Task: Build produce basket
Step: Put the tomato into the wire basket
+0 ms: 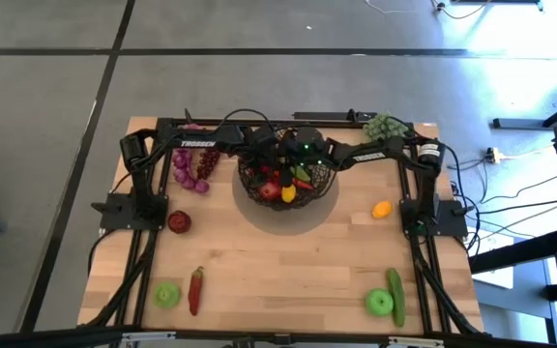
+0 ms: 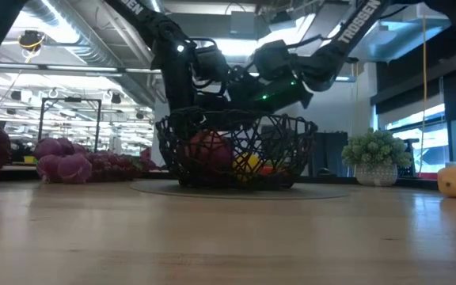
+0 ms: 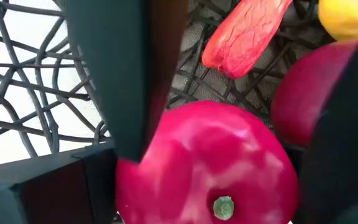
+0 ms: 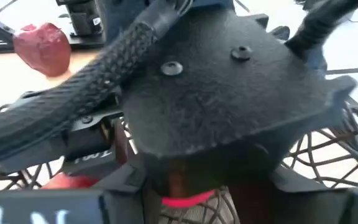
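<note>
The basket [image 1: 286, 184], a dark woven-wire bowl, stands at the table's far middle. Both arms reach over it. My left gripper [image 1: 271, 174] reaches down inside it, open around a red apple [image 3: 204, 162]. Beside that apple in the basket lie a second red apple [image 3: 309, 93], a red chilli [image 3: 241, 31] and a yellow lemon [image 3: 347, 18]. My right gripper [image 1: 304, 157] hovers over the basket's middle, close behind the left wrist, which fills the right wrist view. My left gripper has the red apple between its two fingers [image 3: 117, 74]. The fingers slant steeply down from the table's left. The apple's stem end [image 3: 222, 205] faces the wrist. Whether the apple rests on the basket's floor I cannot tell.
On the table lie purple grapes [image 1: 193, 166], a red apple [image 1: 179, 221], a green apple [image 1: 167, 295] and a chilli [image 1: 195, 290] on the left. A lemon [image 1: 382, 209], a cucumber [image 1: 395, 287] and a green apple [image 1: 379, 303] lie on the right. A pale green cluster [image 1: 387, 126] sits far right.
</note>
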You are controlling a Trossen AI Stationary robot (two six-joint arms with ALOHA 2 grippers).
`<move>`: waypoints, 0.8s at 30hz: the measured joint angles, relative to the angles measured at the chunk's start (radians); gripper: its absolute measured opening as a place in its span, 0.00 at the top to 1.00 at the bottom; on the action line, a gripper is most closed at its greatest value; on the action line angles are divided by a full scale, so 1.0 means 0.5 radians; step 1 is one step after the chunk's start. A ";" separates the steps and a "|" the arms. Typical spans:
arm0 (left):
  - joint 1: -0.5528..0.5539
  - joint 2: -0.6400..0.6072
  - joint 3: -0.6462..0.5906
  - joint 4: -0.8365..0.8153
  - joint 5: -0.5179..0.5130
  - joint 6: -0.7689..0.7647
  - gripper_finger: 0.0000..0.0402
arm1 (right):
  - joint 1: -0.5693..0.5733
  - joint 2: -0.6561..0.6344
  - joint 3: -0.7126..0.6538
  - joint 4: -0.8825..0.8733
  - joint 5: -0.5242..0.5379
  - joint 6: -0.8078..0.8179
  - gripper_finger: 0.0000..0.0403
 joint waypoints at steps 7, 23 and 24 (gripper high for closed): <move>-0.002 0.003 -0.002 0.027 0.002 0.004 0.22 | 0.016 0.085 0.030 -0.052 -0.008 0.002 0.62; -0.002 0.004 -0.002 0.024 0.006 0.003 0.22 | 0.015 0.088 0.032 -0.297 -0.001 0.056 0.62; -0.002 0.004 -0.002 0.013 0.009 0.003 0.22 | 0.015 0.091 0.031 -0.306 -0.001 0.056 0.62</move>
